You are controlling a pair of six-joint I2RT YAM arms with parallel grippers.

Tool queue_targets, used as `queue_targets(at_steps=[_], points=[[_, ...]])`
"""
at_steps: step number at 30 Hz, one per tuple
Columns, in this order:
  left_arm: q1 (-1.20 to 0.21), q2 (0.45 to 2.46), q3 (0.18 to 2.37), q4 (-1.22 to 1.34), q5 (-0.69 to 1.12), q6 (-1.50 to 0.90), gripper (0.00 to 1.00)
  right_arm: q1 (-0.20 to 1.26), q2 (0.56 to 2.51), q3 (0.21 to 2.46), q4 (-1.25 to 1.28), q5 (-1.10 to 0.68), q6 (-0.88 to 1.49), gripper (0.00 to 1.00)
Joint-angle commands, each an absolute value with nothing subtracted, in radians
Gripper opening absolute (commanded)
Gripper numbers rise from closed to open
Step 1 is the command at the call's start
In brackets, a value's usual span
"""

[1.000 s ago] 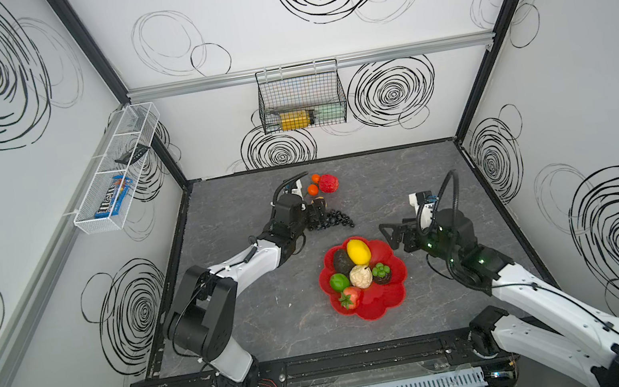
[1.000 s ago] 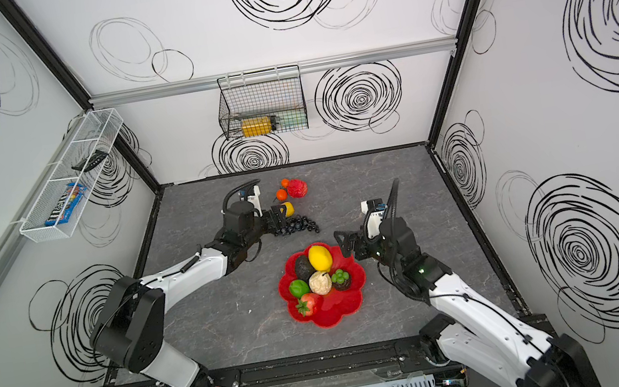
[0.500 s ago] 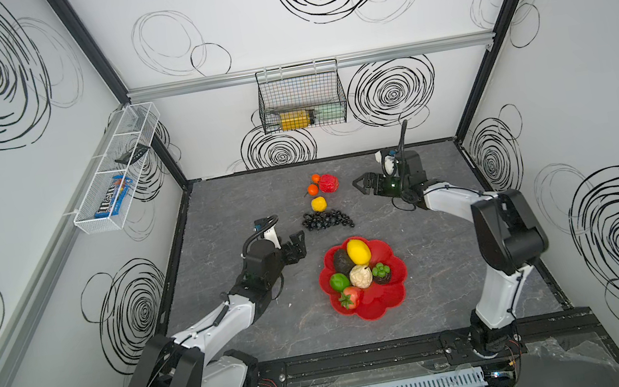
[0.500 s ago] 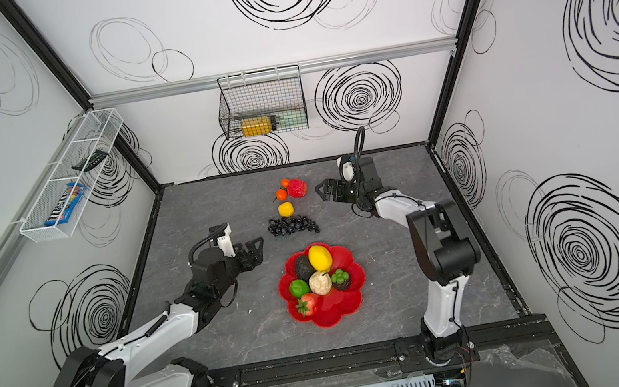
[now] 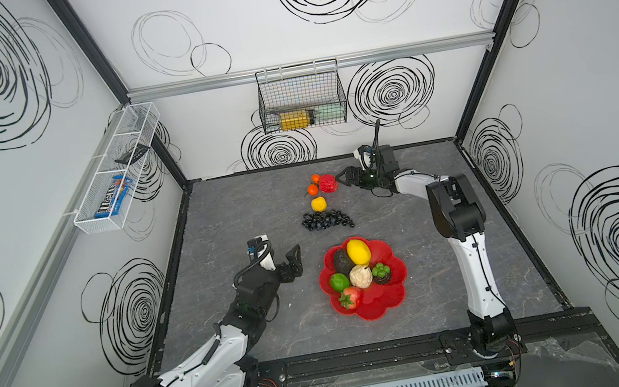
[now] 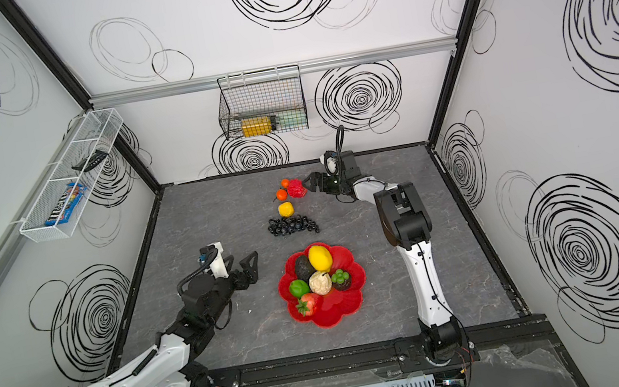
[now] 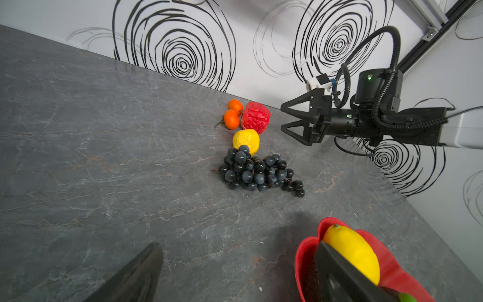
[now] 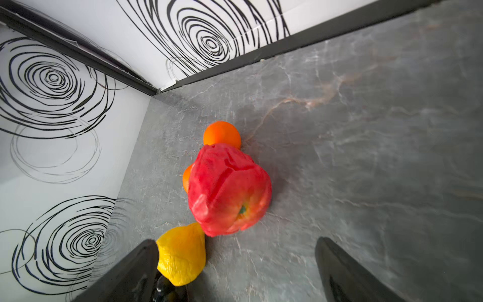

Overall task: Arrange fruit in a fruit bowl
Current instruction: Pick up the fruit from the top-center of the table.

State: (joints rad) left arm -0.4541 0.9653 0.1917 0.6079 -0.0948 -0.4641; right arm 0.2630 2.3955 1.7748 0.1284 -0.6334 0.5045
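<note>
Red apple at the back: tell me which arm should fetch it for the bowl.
Right. The right gripper stands open just beside the red apple, jaws facing it. The left gripper, also open, sits by the fruit bowl, farther away.

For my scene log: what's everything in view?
fruit bowl: one, red, table
lemons: two, yellow, bowl and table
avocado: one, dark, bowl
lime: one, green, bowl
beige piece: one, beige, bowl
strawberry: one, red, bowl
green-topped fruit: one, dark, bowl
grape bunch: one, black, table
apple: one, red, table
tangerines: two, orange, beside apple
wire baskets: two, black, white, walls
left arm: one, white, jaws open, beside bowl
right arm: one, white, jaws open, toward apple
</note>
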Motion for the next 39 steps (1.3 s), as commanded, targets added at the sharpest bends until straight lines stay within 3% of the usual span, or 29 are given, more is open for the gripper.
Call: queue_targets(at_steps=[1, 19, 30, 39], points=[[-0.45, 0.957, 0.185, 0.686, -0.094, -0.455, 0.96, 0.279, 2.461, 1.855, 0.084, -0.669, 0.505, 0.97], [-0.449, 0.966, 0.198, 0.667, -0.098, -0.46, 0.97, 0.331, 2.647, 2.121, -0.062, -0.644, 0.51, 1.0], [-0.444, 0.976, 0.196, 0.673, -0.097, -0.462, 0.98, 0.33, 2.631, 2.094, -0.043, -0.657, 0.54, 0.78], [-0.428, 0.994, 0.19, 0.7, -0.066, -0.476, 0.98, 0.307, 2.438, 1.83, 0.128, -0.66, 0.602, 0.74]])
